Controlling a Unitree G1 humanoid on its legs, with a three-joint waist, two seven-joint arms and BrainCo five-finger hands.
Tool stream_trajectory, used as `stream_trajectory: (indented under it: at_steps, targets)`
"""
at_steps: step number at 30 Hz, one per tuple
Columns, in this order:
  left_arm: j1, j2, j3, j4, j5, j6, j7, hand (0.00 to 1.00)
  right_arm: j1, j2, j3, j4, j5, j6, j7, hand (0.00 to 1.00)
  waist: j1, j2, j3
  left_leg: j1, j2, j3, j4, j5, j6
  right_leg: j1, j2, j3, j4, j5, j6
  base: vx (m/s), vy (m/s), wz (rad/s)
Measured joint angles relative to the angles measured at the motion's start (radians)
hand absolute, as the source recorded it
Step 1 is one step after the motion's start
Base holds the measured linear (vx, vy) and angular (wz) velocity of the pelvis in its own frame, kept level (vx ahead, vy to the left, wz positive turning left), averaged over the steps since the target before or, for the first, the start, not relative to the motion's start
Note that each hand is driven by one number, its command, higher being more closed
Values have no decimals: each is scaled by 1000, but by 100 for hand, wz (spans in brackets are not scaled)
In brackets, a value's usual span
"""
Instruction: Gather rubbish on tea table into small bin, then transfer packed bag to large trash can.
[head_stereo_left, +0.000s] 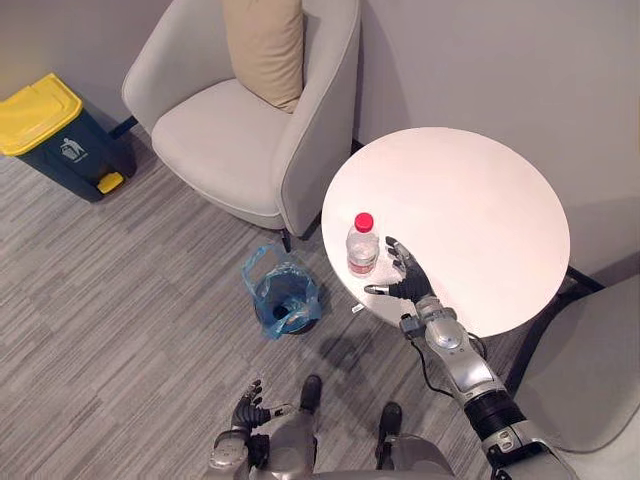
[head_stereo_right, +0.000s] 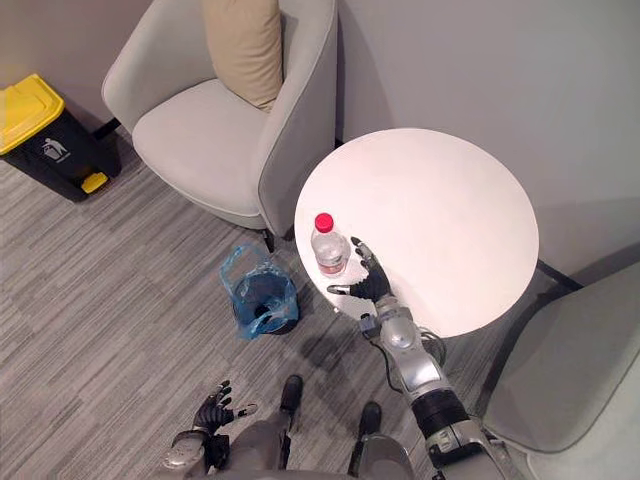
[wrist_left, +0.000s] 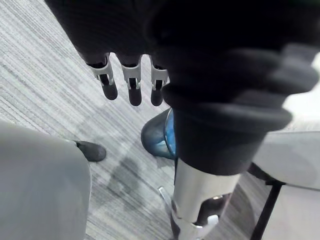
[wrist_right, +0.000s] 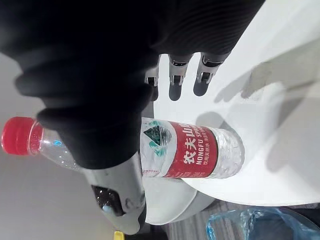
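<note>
**Left eye view.** A clear water bottle with a red cap stands upright near the edge of the round white counter. The right hand is just beside the bottle, released and grasping nothing. On the carpet, between the counter and a grey armchair, stands the small bin, lined with a blue bag. The large trash can, dark with a yellow lid, stands well apart, beyond the armchair. The left hand hangs low over the carpet.

**Right eye view.** The thumb points toward the bottle's base.

**Left wrist view.** The left fingers are relaxed and hold nothing. The small bin shows past them.

**Right wrist view.** The right fingers extend straight over the counter, with the bottle next to the thumb, ungrasped.
</note>
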Motion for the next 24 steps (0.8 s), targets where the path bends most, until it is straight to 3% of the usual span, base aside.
stream_trajectory:
  at_steps: [11,16,24]
  targets:
    - [0,0,1,0,-19,-8,0,0,-87,11,-62,83,32,5,-53,0,3,3,2,-36,-5,-25,0,12,-1,-24,-2,-23,0,0,0,-6,-2,6]
    - [-2,0,1,-5,-19,-11,0,0,-133,7,-81,93,52,5,-54,0,18,15,13,-49,-7,-27,0,15,0,-39,-5,-23,6,0,0,-3,1,1]
    - [-8,0,4,-40,-39,-24,1,0,-255,-9,-57,182,65,18,-51,0,32,20,66,-77,-14,-59,0,27,-2,-50,-10,-56,9,0,0,-19,1,12]
